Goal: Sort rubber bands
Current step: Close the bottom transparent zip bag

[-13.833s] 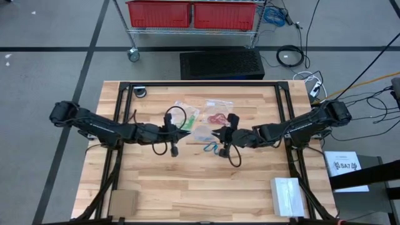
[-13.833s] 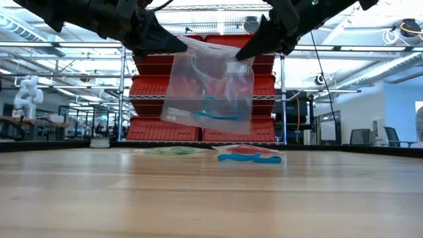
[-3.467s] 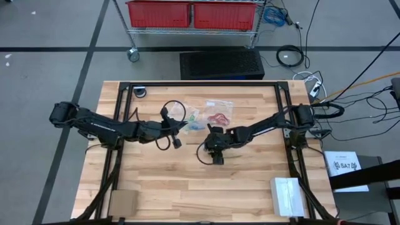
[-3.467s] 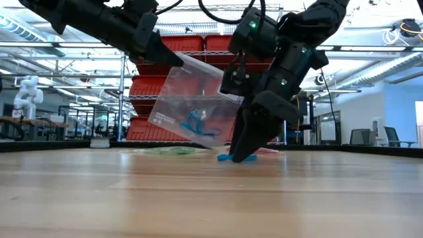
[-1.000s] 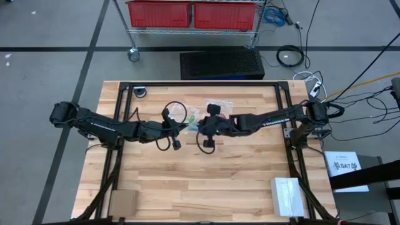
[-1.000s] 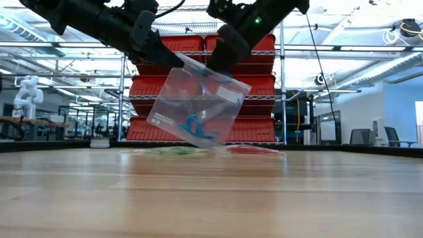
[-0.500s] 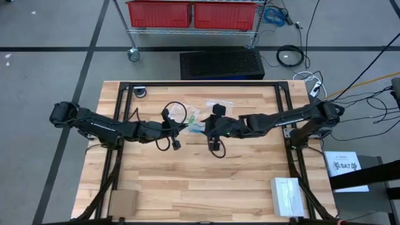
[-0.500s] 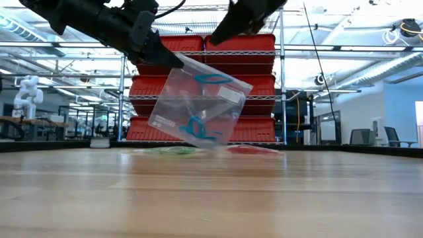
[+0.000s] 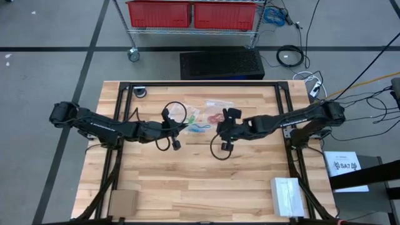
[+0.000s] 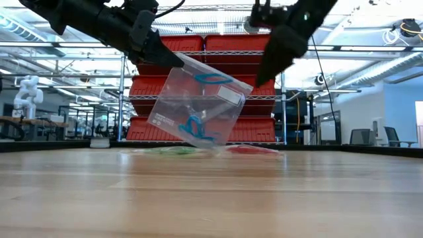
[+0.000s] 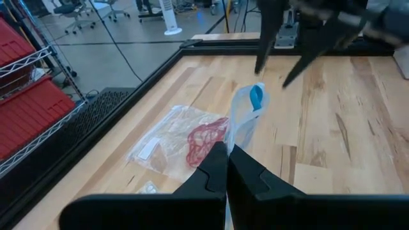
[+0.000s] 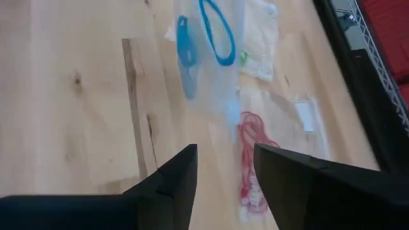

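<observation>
Near edge of the wooden table point(image 9: 187, 187): bare boards, nothing of the task here.

Mid-table, raised off the surface: the left gripper point(image 10: 168, 58) is pinched tight on the top corner of a clear zip bag point(image 10: 198, 106). The bag hangs tilted below it, its lower corner close to the boards. Blue rubber bands point(image 10: 197, 127) sit bunched low inside; one blue loop point(image 10: 213, 79) lies up near the bag's mouth. From the left wrist, the two fingers point(image 11: 217, 176) press together on the plastic.

Just to the right, also lifted: the right gripper point(image 10: 264, 69), fingers spread, nothing between them, apart from the bag. Its own camera looks past the parted fingers point(image 12: 176, 176) onto the bag and its blue loops point(image 12: 214, 29).

Farther back, flat on the table: a bag with red rubber bands point(image 12: 250, 153) and another with green rubber bands point(image 10: 173, 151), both behind the hanging one.

Beyond the table: a wire rack with red bins point(image 9: 190, 14) and a black mat point(image 9: 222, 64) on the floor.
</observation>
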